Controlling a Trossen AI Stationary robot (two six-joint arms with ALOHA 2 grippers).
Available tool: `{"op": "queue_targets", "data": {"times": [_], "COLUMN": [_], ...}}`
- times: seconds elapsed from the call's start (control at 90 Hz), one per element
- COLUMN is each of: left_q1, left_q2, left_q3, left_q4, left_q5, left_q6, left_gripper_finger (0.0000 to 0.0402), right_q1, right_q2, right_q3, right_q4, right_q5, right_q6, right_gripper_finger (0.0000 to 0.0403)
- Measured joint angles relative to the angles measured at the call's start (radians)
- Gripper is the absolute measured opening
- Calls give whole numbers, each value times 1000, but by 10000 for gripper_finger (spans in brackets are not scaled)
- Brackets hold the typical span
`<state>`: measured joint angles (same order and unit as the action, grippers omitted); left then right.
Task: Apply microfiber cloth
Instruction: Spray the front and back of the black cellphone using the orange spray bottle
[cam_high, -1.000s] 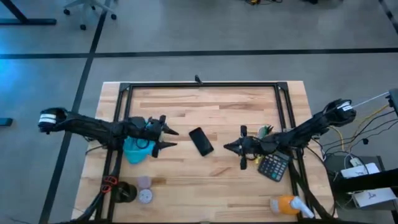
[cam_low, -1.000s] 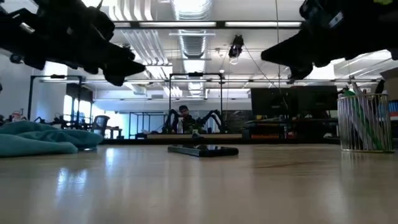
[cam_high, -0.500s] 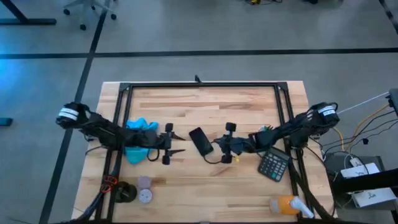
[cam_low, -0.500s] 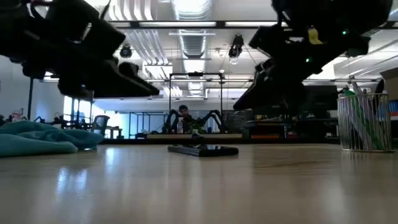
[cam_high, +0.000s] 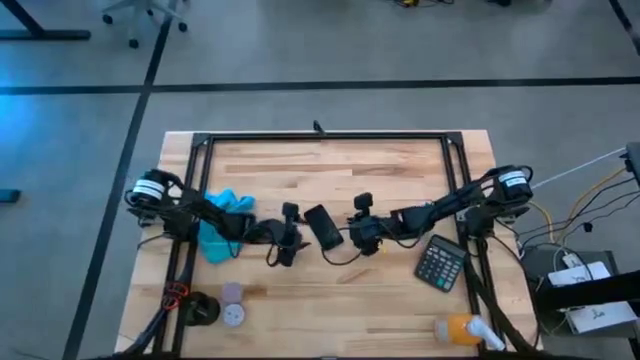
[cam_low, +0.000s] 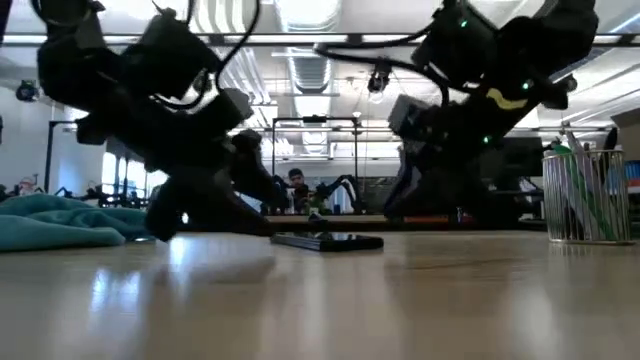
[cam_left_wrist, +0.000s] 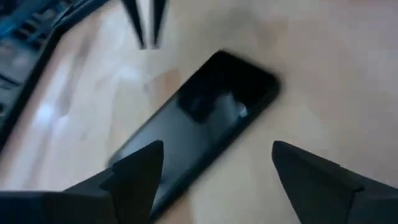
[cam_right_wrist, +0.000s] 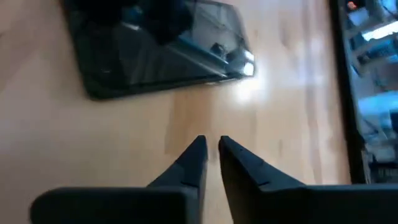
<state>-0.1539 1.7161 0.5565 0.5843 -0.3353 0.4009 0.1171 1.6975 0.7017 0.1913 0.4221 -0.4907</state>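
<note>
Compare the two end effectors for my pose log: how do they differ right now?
The left end effector has its dark fingers spread wide, open; the right end effector has its fingers nearly together, shut on nothing. The left one sits on the flat black rectangular phone's left side, the right one on its right side. Both hang low beside that phone, neither holding anything.
</note>
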Motion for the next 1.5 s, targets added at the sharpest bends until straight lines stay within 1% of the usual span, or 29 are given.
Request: {"op": "queue_targets", "data": {"times": [0.144, 0.278, 0.367, 0.433, 0.567, 0.744, 0.922, 1.178, 1.378, 1.5], "left_q1": [6, 32, 45, 48, 48, 48, 48, 47, 48, 50], "left_q2": [1, 6, 21, 42, 89, 107, 96, 37, 18, 14], "left_q3": [69, 129, 151, 156, 154, 150, 147, 148, 143, 148], "left_q4": [-127, -310, -351, -349, -315, -278, -267, -248, -253, -219], "left_q5": [-41, -50, -43, -41, -41, -49, -48, -37, -34, -44], "left_q6": [37, 39, 61, 104, 210, 252, 244, 254, 241, 190], "left_gripper_finger": [284, 272, 270, 270, 270, 270, 270, 270, 270, 270], "right_q1": [-14, -26, -32, -32, -32, -33, -33, -23, 15, 45], "right_q2": [63, 112, 147, 168, 187, 189, 189, 188, 186, 175], "right_q3": [32, 80, 119, 143, 174, 200, 203, 187, 202, 209], "right_q4": [-3, -8, -8, 0, 0, -12, -16, 0, -9, 24], "right_q5": [-4, -42, -84, -92, -116, -158, -177, -183, -171, -180], "right_q6": [-44, -100, -127, -144, -165, -131, -111, -67, -102, -114], "right_gripper_finger": [104, 139, 153, 159, 161, 148, 136, 131, 140, 152]}}
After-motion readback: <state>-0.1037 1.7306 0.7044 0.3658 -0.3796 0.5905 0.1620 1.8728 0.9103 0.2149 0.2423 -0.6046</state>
